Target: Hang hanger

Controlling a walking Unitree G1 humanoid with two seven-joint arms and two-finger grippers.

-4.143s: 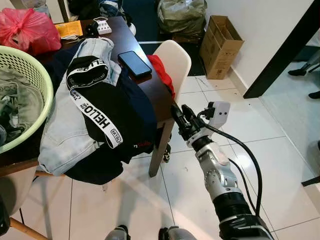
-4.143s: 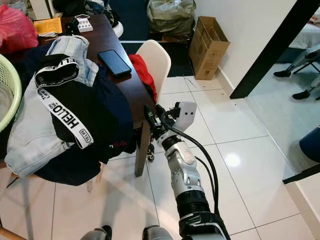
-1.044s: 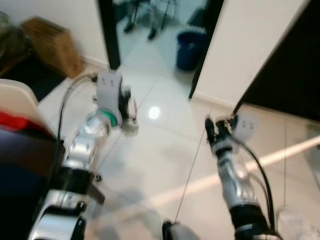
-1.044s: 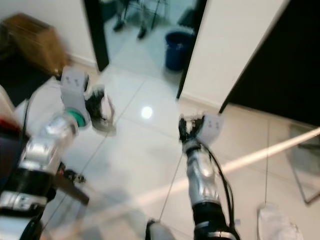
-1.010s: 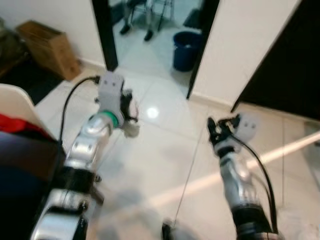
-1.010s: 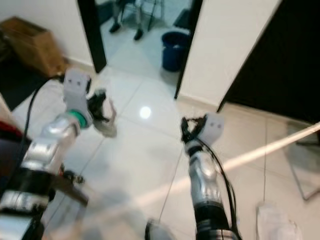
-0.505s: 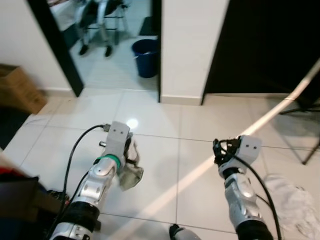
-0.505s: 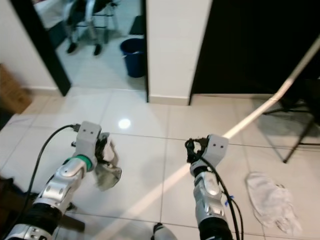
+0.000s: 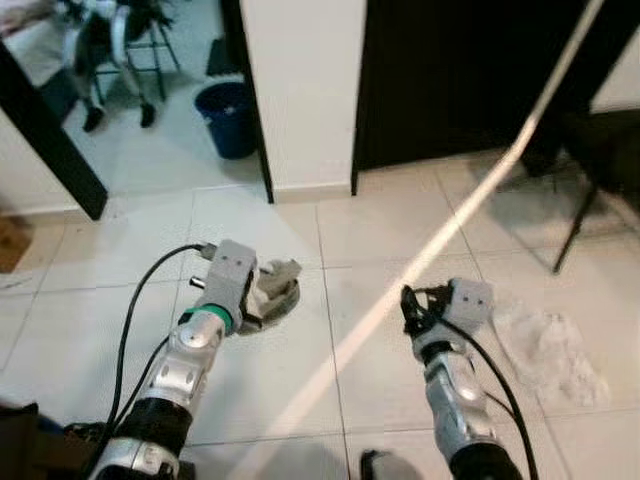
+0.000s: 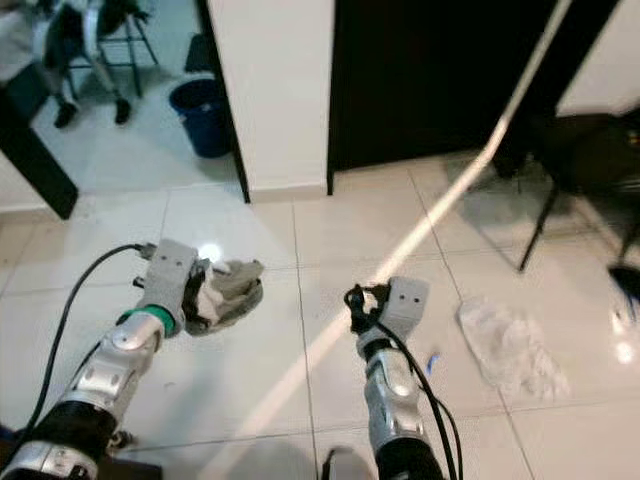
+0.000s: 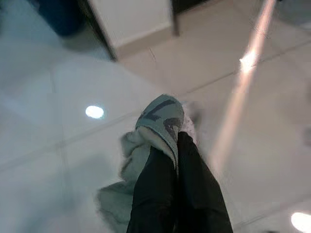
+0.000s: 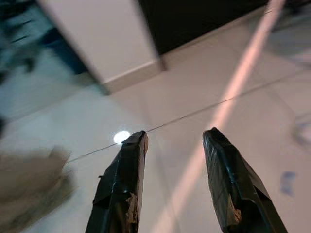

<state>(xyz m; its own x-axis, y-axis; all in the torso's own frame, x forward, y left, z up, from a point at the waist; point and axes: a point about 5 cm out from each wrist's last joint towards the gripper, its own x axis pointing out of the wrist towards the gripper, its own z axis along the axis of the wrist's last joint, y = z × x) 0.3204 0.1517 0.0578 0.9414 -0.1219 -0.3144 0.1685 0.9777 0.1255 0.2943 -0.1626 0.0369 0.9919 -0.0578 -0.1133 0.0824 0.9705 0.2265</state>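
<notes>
The left gripper [image 11: 175,145] is closed on a grey cloth [image 11: 158,121], held above the floor [image 9: 330,230] in front of the robot. The cloth looks soft and light; it droops around the fingers [image 11: 155,194] and will fold easily, so I think a pinch on a thick fold is safest. The right gripper [image 12: 175,141] has its fingers spread apart and holds nothing.

I see no hanger anywhere (perhaps the cloth hides one, but I cannot tell). The printed marks on the cloth are too blurred to read.

Further off, a white rag [image 10: 505,350] lies on the floor at the right. Beyond stand a white wall [image 9: 300,90], a dark doorway [image 10: 430,70] and a blue bin [image 9: 225,115].
</notes>
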